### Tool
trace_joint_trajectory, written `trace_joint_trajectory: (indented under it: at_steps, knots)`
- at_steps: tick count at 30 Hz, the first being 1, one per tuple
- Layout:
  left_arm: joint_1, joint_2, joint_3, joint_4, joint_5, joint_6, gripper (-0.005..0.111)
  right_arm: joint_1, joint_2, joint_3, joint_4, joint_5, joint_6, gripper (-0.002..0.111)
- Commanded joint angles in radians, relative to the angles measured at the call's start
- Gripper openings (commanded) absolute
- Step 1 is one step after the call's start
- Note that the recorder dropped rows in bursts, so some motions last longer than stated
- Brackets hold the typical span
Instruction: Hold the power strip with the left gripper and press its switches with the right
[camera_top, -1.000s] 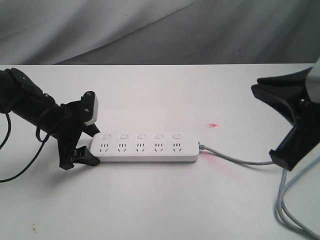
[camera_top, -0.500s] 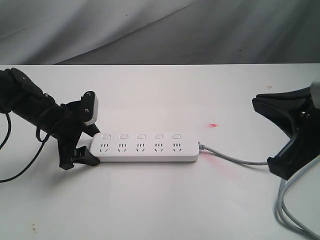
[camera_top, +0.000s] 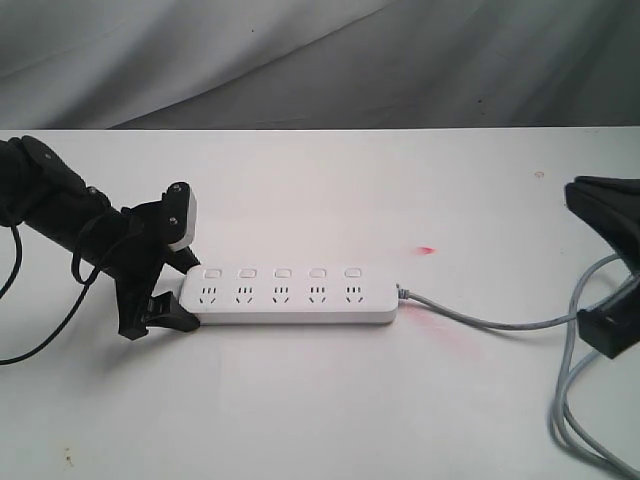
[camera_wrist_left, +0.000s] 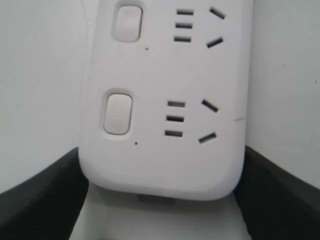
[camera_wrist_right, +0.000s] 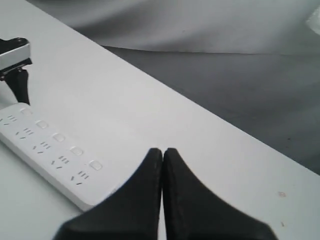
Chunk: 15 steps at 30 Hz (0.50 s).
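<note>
The white power strip (camera_top: 295, 296) lies flat on the white table (camera_top: 330, 400), its five switches (camera_top: 283, 272) in a row above the sockets. My left gripper (camera_top: 183, 291) is shut on the strip's left end; in the left wrist view its black jaws press both sides of the power strip (camera_wrist_left: 165, 90), and two switches (camera_wrist_left: 118, 113) show. My right gripper (camera_top: 572, 188) is at the far right edge, well away from the strip and partly cut off. In the right wrist view the right gripper (camera_wrist_right: 163, 150) is shut on nothing, with the power strip (camera_wrist_right: 47, 150) beyond it.
The strip's grey cable (camera_top: 480, 322) runs right across the table and loops at the right front (camera_top: 572, 420). A small red light spot (camera_top: 427, 250) lies on the table behind the strip's right end. Grey cloth (camera_top: 320, 60) hangs behind the table's far edge.
The right gripper has drawn back to the right and slightly down, away from the strip, to the edge of the view. The left gripper and the strip have not moved.
</note>
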Motion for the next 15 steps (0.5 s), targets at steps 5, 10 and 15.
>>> trace_joint_trajectory:
  at_steps: [5,10,15]
  knots:
    - [-0.004,0.009,0.001,0.026,-0.038,0.011,0.063,-0.128,-0.266,0.184,0.01,-0.014,0.006,0.0]
    - [-0.004,0.009,0.001,0.026,-0.038,0.011,0.063,-0.28,-0.408,0.207,0.01,0.103,0.009,0.0]
    - [-0.004,0.009,0.001,0.026,-0.038,0.011,0.063,-0.391,-0.464,0.205,0.033,0.176,0.031,0.0]
